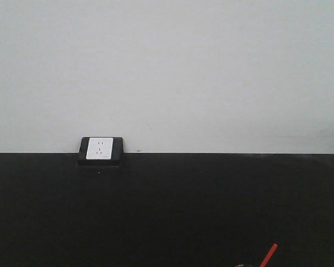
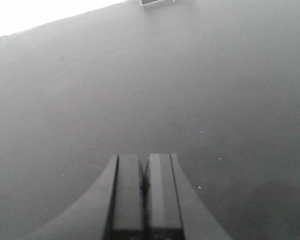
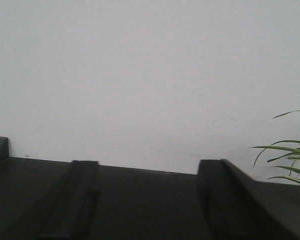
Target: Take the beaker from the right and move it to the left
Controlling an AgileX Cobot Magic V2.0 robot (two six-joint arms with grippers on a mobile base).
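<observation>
1. The left gripper (image 2: 145,165) has its two fingers pressed flat together, with nothing between them. It hangs over bare black counter (image 2: 200,90). I judge this is a parked pose, because the task does not begin on this side.
2. The right gripper (image 3: 149,172) has its fingers spread wide apart, and I see only counter and white wall between them. I read this wide opening as preparation for a round glass body, but no glass is in this view.
3. The right wrist camera looks almost level toward the wall. A green plant (image 3: 290,160) is at 4 o'clock, and a corner of the socket box is at 8 o'clock. So I judge this arm is raised and not yet lowered to the target.
4. Of the beaker I see only the thin red rod (image 1: 270,255), at 5 o'clock in the front view. It tilts toward 1 o'clock. There may be a faint dark curve of rim just beside its foot, but I cannot tell for sure.
5. The glass body itself is cut off by the bottom edge, so I cannot describe its fill or shape. The wall socket (image 1: 102,149) sits at 9 o'clock, well apart from the rod.
</observation>
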